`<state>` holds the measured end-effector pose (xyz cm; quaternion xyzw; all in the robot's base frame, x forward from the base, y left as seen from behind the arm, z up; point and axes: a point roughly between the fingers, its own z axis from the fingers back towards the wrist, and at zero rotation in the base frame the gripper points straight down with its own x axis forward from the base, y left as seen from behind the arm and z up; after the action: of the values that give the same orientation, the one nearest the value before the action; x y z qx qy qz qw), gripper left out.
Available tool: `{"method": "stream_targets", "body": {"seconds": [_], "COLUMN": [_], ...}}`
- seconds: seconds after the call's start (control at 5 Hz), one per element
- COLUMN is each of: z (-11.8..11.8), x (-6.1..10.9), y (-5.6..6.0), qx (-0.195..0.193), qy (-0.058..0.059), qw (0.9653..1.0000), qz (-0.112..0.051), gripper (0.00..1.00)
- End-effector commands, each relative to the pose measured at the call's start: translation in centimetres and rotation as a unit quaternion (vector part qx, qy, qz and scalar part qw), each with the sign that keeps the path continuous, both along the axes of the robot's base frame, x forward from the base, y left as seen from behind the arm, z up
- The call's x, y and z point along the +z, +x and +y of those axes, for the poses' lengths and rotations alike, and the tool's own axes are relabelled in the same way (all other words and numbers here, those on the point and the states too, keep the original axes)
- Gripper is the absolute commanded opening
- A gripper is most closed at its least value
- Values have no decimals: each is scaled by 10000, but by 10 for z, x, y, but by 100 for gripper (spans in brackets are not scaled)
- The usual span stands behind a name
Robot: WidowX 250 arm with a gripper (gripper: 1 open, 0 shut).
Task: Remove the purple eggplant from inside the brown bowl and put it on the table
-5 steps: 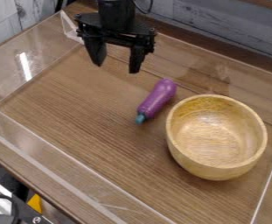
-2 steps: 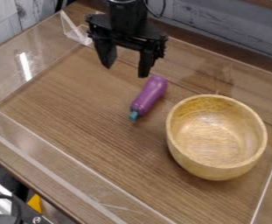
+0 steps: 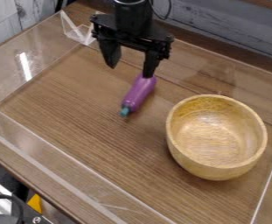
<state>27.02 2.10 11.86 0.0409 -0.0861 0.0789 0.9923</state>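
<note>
The purple eggplant [image 3: 138, 91] lies on the table [image 3: 68, 114], just left of the brown bowl [image 3: 183, 115], with its teal stem end pointing toward the front left. The bowl's hollow is empty. My gripper [image 3: 132, 68] hangs open, pointing down, right behind and above the eggplant's thick end. Its two black fingers [image 3: 112, 59] are spread wide with nothing between them. The eggplant and the bowl do not touch.
Low clear acrylic walls [image 3: 33, 52] run around the tabletop. A grey plank wall stands at the back. The bowl sits near the table's right side.
The eggplant has slid left across the table, away from the bowl, and now lies steeper. The gripper stays open and has moved a little to the right.
</note>
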Motion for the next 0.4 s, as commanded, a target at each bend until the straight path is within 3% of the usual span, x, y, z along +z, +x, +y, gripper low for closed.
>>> {"method": "stream_targets", "body": {"seconds": [0.0,0.2], "z": [4,9], "x": [12,13], "y": [0,-2], "qx": [154,333], "qy": [59,136], "qw": [9997,9992], "qz": [-169,-148], "gripper": [0,100]}}
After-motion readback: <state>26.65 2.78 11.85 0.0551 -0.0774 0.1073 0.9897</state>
